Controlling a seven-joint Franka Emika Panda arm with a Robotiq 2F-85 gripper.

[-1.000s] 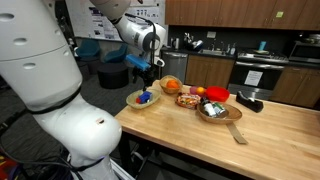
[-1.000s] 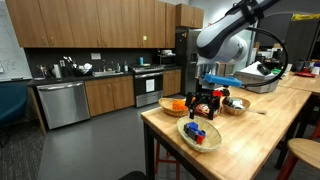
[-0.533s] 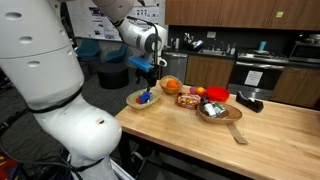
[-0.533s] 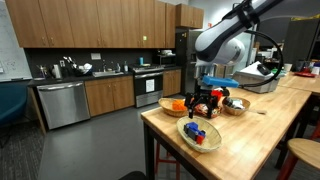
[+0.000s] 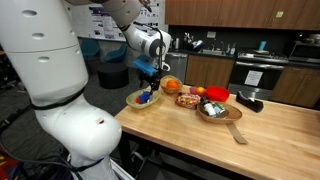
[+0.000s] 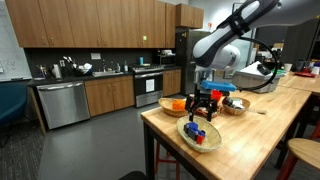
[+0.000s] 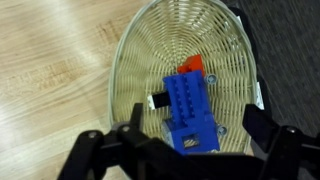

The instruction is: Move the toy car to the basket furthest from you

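Observation:
The bright blue toy car (image 7: 188,110) lies in a shallow wicker basket (image 7: 135,60) at the table's corner, with a small red piece at its far end. The car also shows in both exterior views (image 5: 146,97) (image 6: 197,130). My gripper (image 7: 185,150) hangs just above this basket, jaws open above the car, not yet around it. It shows in both exterior views (image 5: 150,82) (image 6: 205,105). A second wicker basket (image 5: 166,90) (image 6: 166,106) holding an orange fruit stands just beyond.
A tray of food (image 5: 188,99), a red bowl (image 5: 216,95), a wooden bowl (image 5: 213,112), a black object (image 5: 250,103) and a wooden spatula (image 5: 237,132) lie along the butcher-block table (image 5: 270,140). The table edge runs right beside the car's basket.
My gripper has come down and a little sideways toward the basket with the car. The car and baskets have not moved.

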